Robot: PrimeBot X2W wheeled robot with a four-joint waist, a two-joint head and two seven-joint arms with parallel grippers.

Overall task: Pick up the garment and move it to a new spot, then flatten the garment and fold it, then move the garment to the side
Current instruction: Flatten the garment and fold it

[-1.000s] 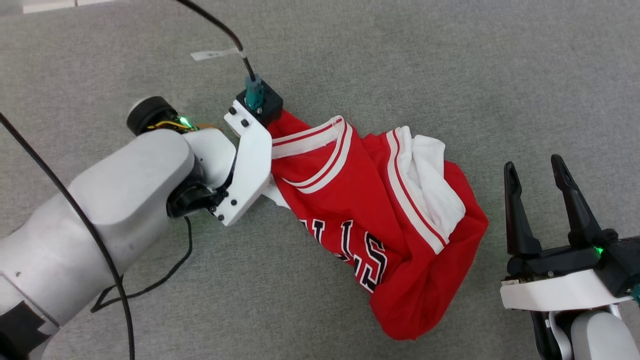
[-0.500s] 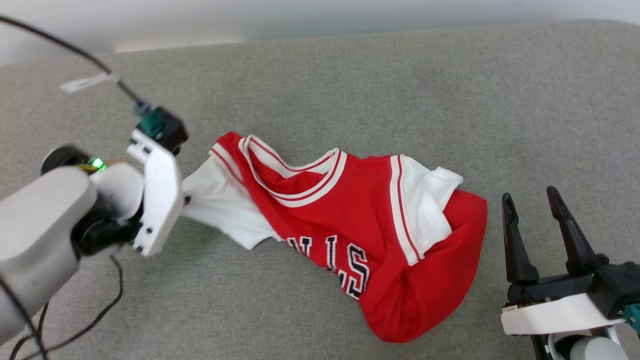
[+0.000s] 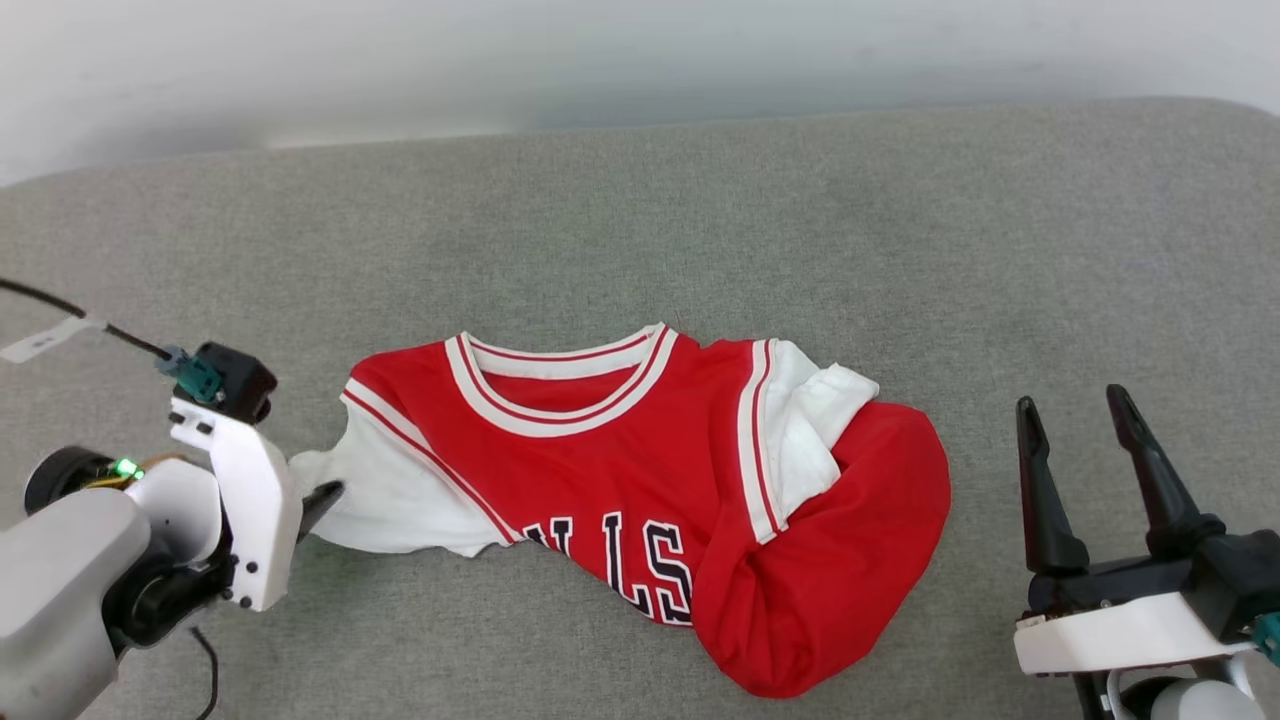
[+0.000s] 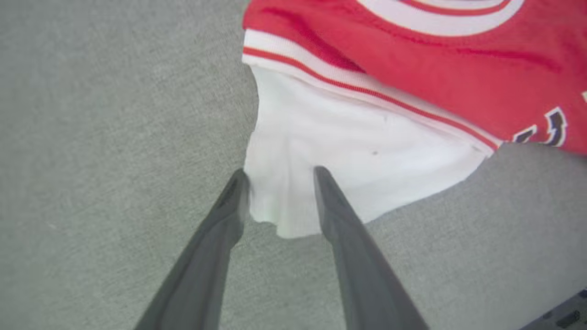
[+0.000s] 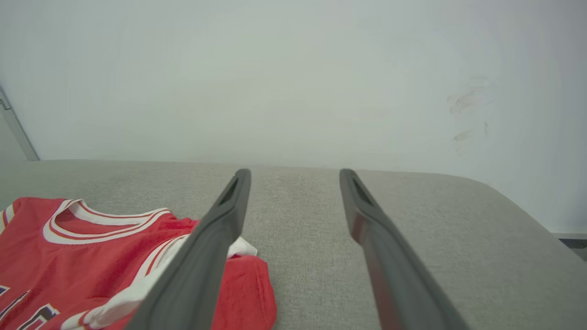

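Observation:
The red garment (image 3: 600, 470) lies crumpled on the grey cushioned surface, neck opening toward the wall, black lettering partly showing. Its right side is bunched over white lining. My left gripper (image 3: 322, 497) sits at the garment's left end. In the left wrist view, my left gripper (image 4: 279, 176) has its fingers apart, and the white lining edge of the garment (image 4: 348, 137) lies loosely between them. My right gripper (image 3: 1085, 410) hovers open to the right of the garment, apart from it. The right wrist view shows this gripper (image 5: 293, 176) with nothing between its fingers and the garment (image 5: 91, 247) at lower left.
The grey surface (image 3: 900, 220) stretches wide behind and to the right of the garment and ends at a pale wall (image 3: 600, 60). A black cable with a white tag (image 3: 40, 340) trails from my left wrist.
The head camera tilted up, bringing the wall into view. My left gripper drew the garment's white edge leftward, spreading the neck area flatter, then its jaws parted. The right gripper moved slightly.

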